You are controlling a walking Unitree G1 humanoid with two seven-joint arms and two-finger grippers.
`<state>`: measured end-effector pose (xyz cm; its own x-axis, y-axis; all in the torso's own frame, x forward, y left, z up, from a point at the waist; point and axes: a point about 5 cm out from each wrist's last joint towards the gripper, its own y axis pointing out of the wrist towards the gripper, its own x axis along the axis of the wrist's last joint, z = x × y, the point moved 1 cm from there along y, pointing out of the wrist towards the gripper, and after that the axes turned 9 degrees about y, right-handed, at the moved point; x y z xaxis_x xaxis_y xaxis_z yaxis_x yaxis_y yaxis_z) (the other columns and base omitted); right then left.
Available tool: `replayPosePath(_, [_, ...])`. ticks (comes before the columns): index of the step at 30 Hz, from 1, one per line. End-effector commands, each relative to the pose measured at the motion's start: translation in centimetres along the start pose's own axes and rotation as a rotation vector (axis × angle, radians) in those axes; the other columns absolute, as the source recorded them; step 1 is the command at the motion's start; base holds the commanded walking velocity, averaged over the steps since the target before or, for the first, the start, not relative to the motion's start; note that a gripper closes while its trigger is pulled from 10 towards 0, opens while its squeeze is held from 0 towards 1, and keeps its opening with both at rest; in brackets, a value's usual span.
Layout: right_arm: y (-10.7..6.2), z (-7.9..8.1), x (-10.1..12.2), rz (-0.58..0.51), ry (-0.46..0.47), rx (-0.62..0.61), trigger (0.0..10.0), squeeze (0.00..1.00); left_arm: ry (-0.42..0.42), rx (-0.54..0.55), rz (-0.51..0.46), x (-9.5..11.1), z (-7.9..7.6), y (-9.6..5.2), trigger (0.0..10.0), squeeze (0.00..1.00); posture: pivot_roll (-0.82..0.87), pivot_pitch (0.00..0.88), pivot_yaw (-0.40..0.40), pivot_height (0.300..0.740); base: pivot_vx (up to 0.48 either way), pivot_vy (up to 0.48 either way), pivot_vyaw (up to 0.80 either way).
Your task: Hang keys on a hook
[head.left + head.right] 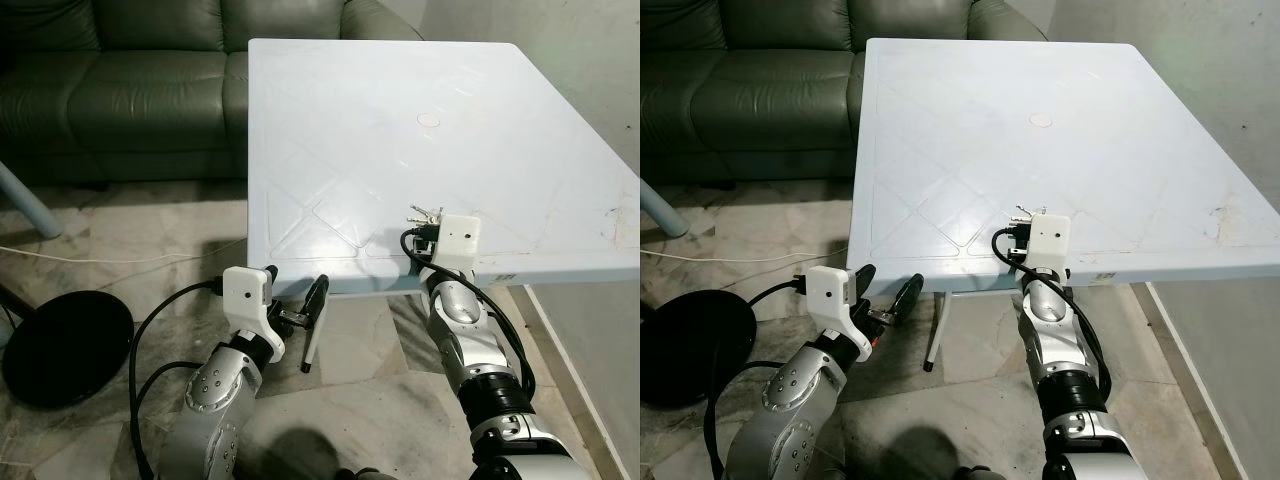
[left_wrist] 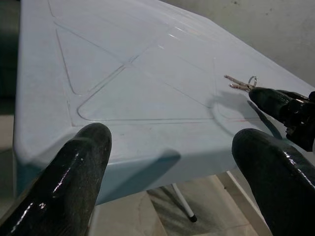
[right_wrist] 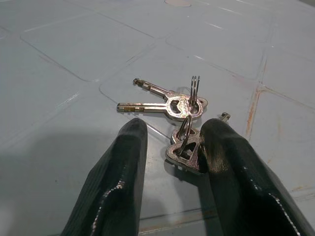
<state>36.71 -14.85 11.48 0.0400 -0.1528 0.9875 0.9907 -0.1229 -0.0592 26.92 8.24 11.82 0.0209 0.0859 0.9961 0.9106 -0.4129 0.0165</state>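
Straddling keys [image 3: 179,115] on table [image 1: 380,130], right tool [image 3: 170,135] spread.

A pale blue plastic table [image 1: 400,150] carries a bunch of keys [image 3: 179,118] near its front edge.

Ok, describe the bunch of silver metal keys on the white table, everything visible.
The bunch of silver metal keys lies flat on the white plastic table, near its front edge. Several keys fan out from linked split rings, one ring standing upright. The right gripper straddles the nearest key heads with fingers open, one fingertip against them. Nothing lifts them yet.
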Motion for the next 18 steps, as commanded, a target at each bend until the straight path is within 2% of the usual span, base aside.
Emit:
replayPosePath(1, [0.08, -0.38, 0.05, -0.004, -0.012, -0.014, 10.0, 0.0, 0.001, 0.006, -0.007, 0.28, -0.23, -0.11, 10.0, 0.0, 0.06, 0.19, -0.099, 0.732, 0.0, 0.0, 0.0])
replayPosePath(2, [0.07, -0.43, 0.03, -0.006, -0.013, -0.015, 10.0, 0.0, 0.001, 0.007, -0.006, 0.26, -0.22, -0.13, 10.0, 0.0, 0.06, 0.19, -0.099, 0.732, 0.0, 0.0, 0.0])
replayPosePath(3, [0.05, -0.51, -0.03, -0.006, -0.013, -0.017, 8.6, 0.0, 0.001, 0.009, -0.005, 0.23, -0.23, -0.17, 10.0, 0.0, 0.06, 0.189, -0.101, 0.732, 0.0, 0.0, 0.0])
replayPosePath(5, [0.04, -0.55, -0.07, -0.005, -0.012, -0.017, 8.5, 0.0, 0.001, 0.009, -0.005, 0.22, -0.24, -0.2, 10.0, 0.0, 0.06, 0.189, -0.101, 0.732, 0.0, 0.0, 0.0])
replayPosePath(6, [0.03, -0.59, -0.09, -0.006, -0.013, -0.018, 6.2, 0.0, -0.001, 0.009, -0.005, 0.2, -0.26, -0.21, 10.0, 0.0, 0.06, 0.187, -0.102, 0.732, 0.0, 0.0, 0.0])
replayPosePath(8, [0.04, -0.59, -0.08, -0.006, -0.014, -0.017, 6.2, 0.0, -0.001, 0.009, -0.005, 0.21, -0.26, -0.21, 10.0, 0.0, 0.06, 0.184, -0.103, 0.732, 0.0, 0.0, 0.0])
replayPosePath(9, [0.02, -0.6, -0.1, -0.005, -0.016, -0.016, 7.0, 0.0, -0.001, 0.01, -0.005, 0.21, -0.25, -0.21, 10.0, 0.0, 0.06, 0.185, -0.103, 0.732, 0.0, 0.0, 0.0])
replayPosePath(11, [0.03, -0.63, -0.15, 0.001, -0.022, -0.014, 7.4, 0.0, 0.0, 0.01, -0.005, 0.22, -0.25, -0.2, 10.0, 0.0, 0.06, 0.185, -0.103, 0.732, 0.0, 0.0, 0.0])
replayPosePath(12, [0.04, -0.63, -0.15, 0.002, -0.022, -0.01, 10.0, 0.0, 0.0, 0.009, -0.007, 0.27, -0.28, -0.16, 10.0, 0.0, 0.06, 0.185, -0.103, 0.732, 0.0, 0.0, 0.0])
replayPosePath(14, [0.04, -0.67, -0.11, -0.001, -0.026, -0.009, 8.5, 0.0, 0.0, 0.009, -0.008, 0.3, -0.29, -0.14, 10.0, 0.0, 0.06, 0.185, -0.103, 0.732, 0.0, 0.0, 0.0])
replayPosePath(15, [0.04, -0.76, -0.1, -0.003, -0.028, -0.012, 5.8, 0.0, 0.0, 0.01, -0.007, 0.26, -0.3, -0.12, 10.0, 0.0, 0.06, 0.177, -0.105, 0.732, 0.0, 0.0, 0.0])
replayPosePath(16, [0.03, -0.87, -0.06, -0.009, -0.031, -0.018, 3.9, 0.0, 0.0, 0.011, -0.006, 0.23, -0.32, -0.11, 10.0, 0.0, 0.06, 0.177, -0.105, 0.732, 0.0, 0.0, 0.0])
replayPosePath(17, [0.03, -0.97, -0.04, -0.011, -0.032, -0.021, 0.2, 0.0, 0.0, 0.01, -0.007, 0.23, -0.35, -0.09, 10.0, 0.0, 0.06, 0.177, -0.105, 0.732, 0.0, 0.0, 0.0])
replayPosePath(18, [0.02, -1.05, -0.04, -0.013, -0.03, -0.023, 1.6, 0.0, 0.0, 0.009, -0.007, 0.22, -0.4, -0.08, 10.0, 0.0, 0.06, 0.174, -0.104, 0.732, 0.0, 0.0, 0.0])
